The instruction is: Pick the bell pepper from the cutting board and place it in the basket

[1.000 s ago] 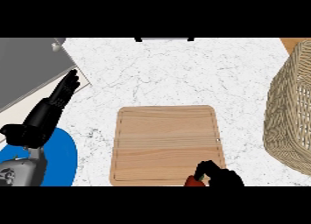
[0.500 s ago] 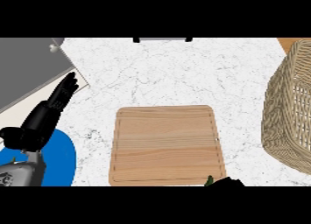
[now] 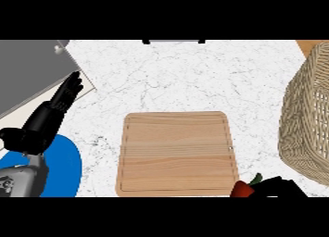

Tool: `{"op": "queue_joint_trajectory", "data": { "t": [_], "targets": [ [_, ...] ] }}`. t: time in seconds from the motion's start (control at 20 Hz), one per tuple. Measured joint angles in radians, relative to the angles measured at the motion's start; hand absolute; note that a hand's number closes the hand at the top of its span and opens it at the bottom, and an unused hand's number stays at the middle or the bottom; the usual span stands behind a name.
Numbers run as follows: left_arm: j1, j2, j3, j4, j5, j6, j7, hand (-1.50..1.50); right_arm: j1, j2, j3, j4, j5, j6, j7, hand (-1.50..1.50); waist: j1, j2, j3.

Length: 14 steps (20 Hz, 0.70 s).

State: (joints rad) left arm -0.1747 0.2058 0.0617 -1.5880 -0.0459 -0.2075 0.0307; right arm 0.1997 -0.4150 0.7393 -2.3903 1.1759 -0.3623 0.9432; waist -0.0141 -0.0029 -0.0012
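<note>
- At the near edge, the right hand shows only partly; its black fingers curl round one red bell pepper with a green stem, just off the near right corner of one light wooden cutting board.
- One blue round plate lies on the left.
- One woven wicker basket stands on the right of the white marble tabletop.
- The left hand rests on the left, fingers straight.

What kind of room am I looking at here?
Most likely a kitchen. A wooden cutting board lies on a white marbled counter, a woven basket stands at the right, and a red bell pepper shows by the right hand at the lower edge.
</note>
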Motion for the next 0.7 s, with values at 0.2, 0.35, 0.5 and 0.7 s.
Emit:
{"op": "queue_joint_trajectory", "data": {
  "t": [0.2, 0.35, 0.5, 0.7],
  "targets": [
    [0.004, -0.005, -0.008, -0.006, -0.006, -0.003, -0.002, 0.00, -0.097, 0.027, -0.112, 0.000, 0.006, 0.096, 0.051, 1.50, 0.010, 0.002, 0.000],
    [0.003, -0.002, -0.006, -0.005, 0.002, -0.015, -0.003, 0.00, -0.184, 0.052, -0.219, 0.011, 0.000, 0.156, 0.071, 1.50, 0.016, 0.004, 0.000],
    [0.001, 0.003, 0.004, -0.018, 0.015, -0.023, 0.006, 0.00, -0.274, 0.078, -0.329, 0.036, -0.024, 0.202, 0.079, 1.50, 0.020, 0.004, 0.000],
    [0.020, -0.012, -0.014, -0.032, -0.003, -0.013, 0.004, 0.00, -0.382, 0.086, -0.507, 0.071, -0.124, 0.238, 0.072, 1.50, 0.021, 0.004, 0.001]
  ]
}}
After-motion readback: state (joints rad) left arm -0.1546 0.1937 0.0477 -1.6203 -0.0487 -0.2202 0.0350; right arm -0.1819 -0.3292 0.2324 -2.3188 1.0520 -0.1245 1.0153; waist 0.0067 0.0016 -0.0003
